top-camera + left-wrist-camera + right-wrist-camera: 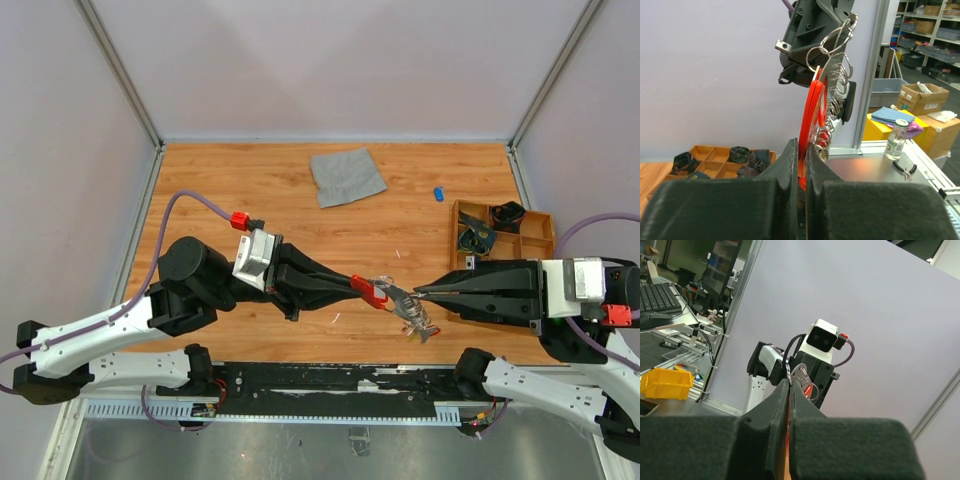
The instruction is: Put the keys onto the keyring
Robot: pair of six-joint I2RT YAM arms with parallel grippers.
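The red oval keyring (372, 292) hangs above the table's front middle, and my left gripper (360, 286) is shut on it. In the left wrist view the red loop (811, 115) stands edge-on between the fingers of the left gripper (801, 145). Its silvery chain (832, 47) runs up to my right gripper (418, 292). The right gripper (790, 382) is shut on the chain's end (801, 371). A row of silvery wire rings runs along the red loop. A tiny blue key (438, 193) lies on the table toward the back, a little right of the middle.
A grey cloth square (347, 175) lies at the back middle. A wooden compartment tray (535, 235) with dark items stands at the right, just behind the right arm. The table is walled on three sides.
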